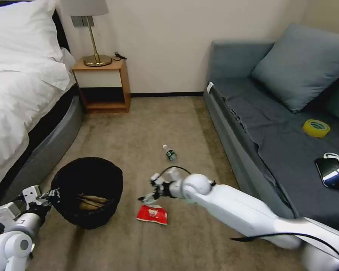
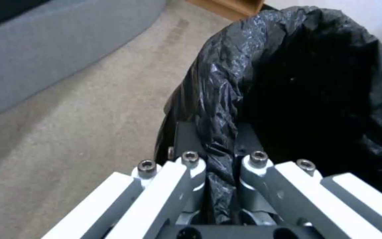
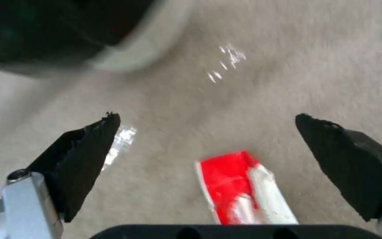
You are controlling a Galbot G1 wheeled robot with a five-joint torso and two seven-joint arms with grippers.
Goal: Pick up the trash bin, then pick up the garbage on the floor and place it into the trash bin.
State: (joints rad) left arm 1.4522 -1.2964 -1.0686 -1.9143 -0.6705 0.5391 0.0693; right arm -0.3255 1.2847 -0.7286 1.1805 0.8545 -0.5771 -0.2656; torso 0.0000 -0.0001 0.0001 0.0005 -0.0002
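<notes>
Between the spread black pads of the right gripper (image 1: 148,196), jaws wide and holding nothing, the right wrist view shows bare carpet (image 1: 150,128) and the red snack packet (image 3: 239,187) lying flat just below. From the head view, this gripper hangs low over the floor near frame centre, with the red snack packet (image 1: 152,214) just beside it at about 5 o'clock and apart from the fingers. At about 1 o'clock from the gripper, farther off on the carpet, lies the small clear bottle (image 1: 170,153) with its green label.

Left gripper (image 1: 53,195): jaws narrow, clamped on the bag-lined rim of the trash bin (image 1: 87,190), at the bin's 9 o'clock edge. The left wrist view shows the crinkled black liner (image 2: 226,99) pinched between the two fingers (image 2: 191,172). Inside the bin, tan and dark-gold pieces (image 1: 91,202) rest against the liner. The bin sits at about 9 o'clock from the right gripper, near it but apart.

Surroundings: bed (image 1: 22,86) at 10 o'clock, nightstand (image 1: 101,84) with lamp (image 1: 92,34) at 11 o'clock, grey sofa (image 1: 275,124) at 2 o'clock carrying a yellow tape roll (image 1: 316,128) and a flat black device (image 1: 332,173).
</notes>
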